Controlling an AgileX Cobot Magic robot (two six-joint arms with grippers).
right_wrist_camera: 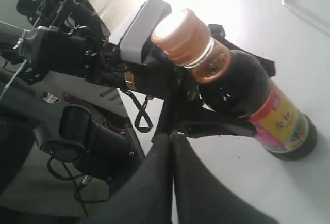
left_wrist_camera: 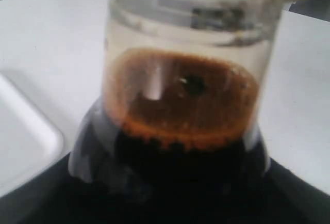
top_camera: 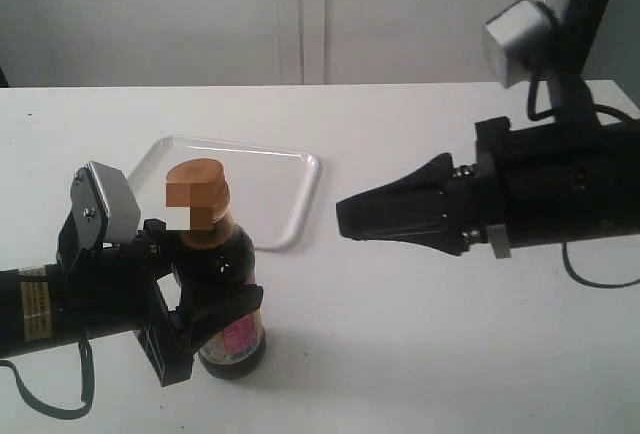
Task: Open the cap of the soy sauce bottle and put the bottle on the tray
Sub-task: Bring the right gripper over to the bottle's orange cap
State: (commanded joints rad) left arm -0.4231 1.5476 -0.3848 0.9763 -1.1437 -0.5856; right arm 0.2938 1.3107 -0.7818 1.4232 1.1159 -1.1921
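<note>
The soy sauce bottle (top_camera: 228,299) stands upright on the white table, dark liquid inside and a red and yellow label (right_wrist_camera: 276,120) low on its body. Its orange-brown cap (top_camera: 197,189) sits closed on the neck. My left gripper (top_camera: 205,309) is shut on the bottle's body; in the left wrist view the clear neck (left_wrist_camera: 185,74) fills the frame. My right gripper (top_camera: 342,216) hovers to the right of the bottle at about cap height, fingers pressed together and holding nothing, tips (right_wrist_camera: 172,135) pointing at it. The white tray (top_camera: 285,189) lies just behind the bottle.
The table's far edge meets a pale wall behind the tray. A grey camera block (top_camera: 518,36) sits on the right arm. A corner of the tray (left_wrist_camera: 26,146) shows in the left wrist view. Bare white tabletop (top_camera: 400,334) lies between the two arms.
</note>
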